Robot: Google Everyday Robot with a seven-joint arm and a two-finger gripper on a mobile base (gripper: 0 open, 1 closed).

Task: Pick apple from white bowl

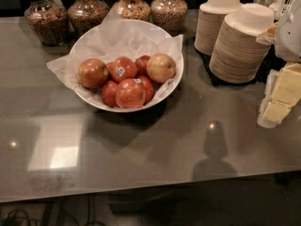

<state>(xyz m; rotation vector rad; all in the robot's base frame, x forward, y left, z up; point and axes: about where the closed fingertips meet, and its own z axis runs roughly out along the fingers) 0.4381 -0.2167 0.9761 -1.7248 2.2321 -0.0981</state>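
Observation:
The white bowl (86,40), wide and lined with crumpled white paper, stands at the back middle of the grey glossy table. It holds several apples. The apple (161,68), the palest one, yellowish-golden with a light pink blush and no sticker, lies at the right side of the pile, near the bowl's right rim. Deeper red apples with white stickers (123,69) and an orange-red apple (92,73) lie to its left. My gripper (278,100), pale yellow and white, hangs at the right edge of the view, far right of the bowl and above the table.
Several glass jars of grains (47,18) stand behind the bowl. Two stacks of small off-white paper bowls (240,44) stand at the back right, close to my arm (290,32). The table's front edge (141,189) runs across the bottom.

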